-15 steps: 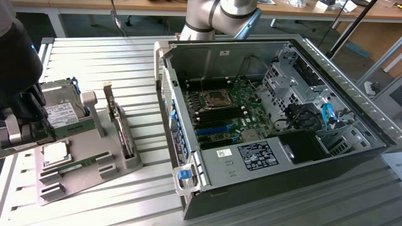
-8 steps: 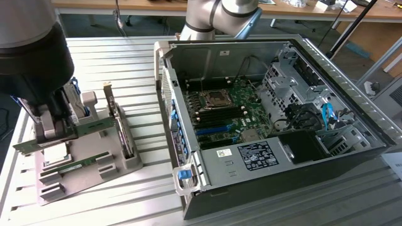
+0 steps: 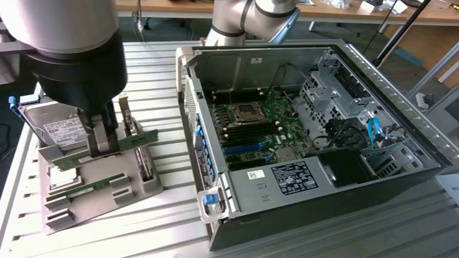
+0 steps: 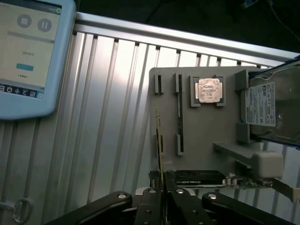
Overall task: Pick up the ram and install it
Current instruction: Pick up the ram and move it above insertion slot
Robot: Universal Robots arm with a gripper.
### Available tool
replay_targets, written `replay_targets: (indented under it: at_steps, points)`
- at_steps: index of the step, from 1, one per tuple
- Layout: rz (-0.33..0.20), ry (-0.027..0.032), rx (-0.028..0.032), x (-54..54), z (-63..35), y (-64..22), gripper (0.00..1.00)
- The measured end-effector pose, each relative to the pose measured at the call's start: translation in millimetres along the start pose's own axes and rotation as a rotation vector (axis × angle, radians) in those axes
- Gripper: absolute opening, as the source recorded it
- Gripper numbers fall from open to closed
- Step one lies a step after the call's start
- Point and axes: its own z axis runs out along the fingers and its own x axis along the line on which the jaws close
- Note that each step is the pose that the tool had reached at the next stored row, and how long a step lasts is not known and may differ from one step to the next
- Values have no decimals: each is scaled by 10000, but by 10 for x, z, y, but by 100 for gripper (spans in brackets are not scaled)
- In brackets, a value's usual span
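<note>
The ram [image 3: 136, 140] is a long thin green stick, held level well above the grey parts tray [image 3: 54, 215] at the exterior view's left. My gripper [image 3: 104, 141] is shut on it near its middle. In the wrist view the ram [image 4: 159, 136] shows edge-on, running away from the fingers [image 4: 149, 206], with the tray [image 4: 206, 136] beneath it. A second green stick [image 3: 93, 188] lies in the tray, nearer the front. The motherboard's memory slots [image 3: 248, 131] lie inside the open computer case [image 3: 358, 59] at the exterior view's right.
On the tray are a silver processor chip [image 4: 207, 90], a hard drive [image 4: 269, 108] and an upright card with a metal bracket [image 3: 131, 126]. A light blue tablet [image 4: 28, 56] lies on the slatted table. The case wall [image 3: 188, 107] stands between tray and motherboard.
</note>
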Motion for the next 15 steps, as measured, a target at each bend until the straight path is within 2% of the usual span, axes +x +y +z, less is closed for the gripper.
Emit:
replay_targets:
  at_steps: [2,11,15]
  points:
    - [1,-2,-18,22,-4,-121,14]
    - [1,-13,-74,89,-15,-491,14]
    - [2,-18,-104,126,-20,-700,14]
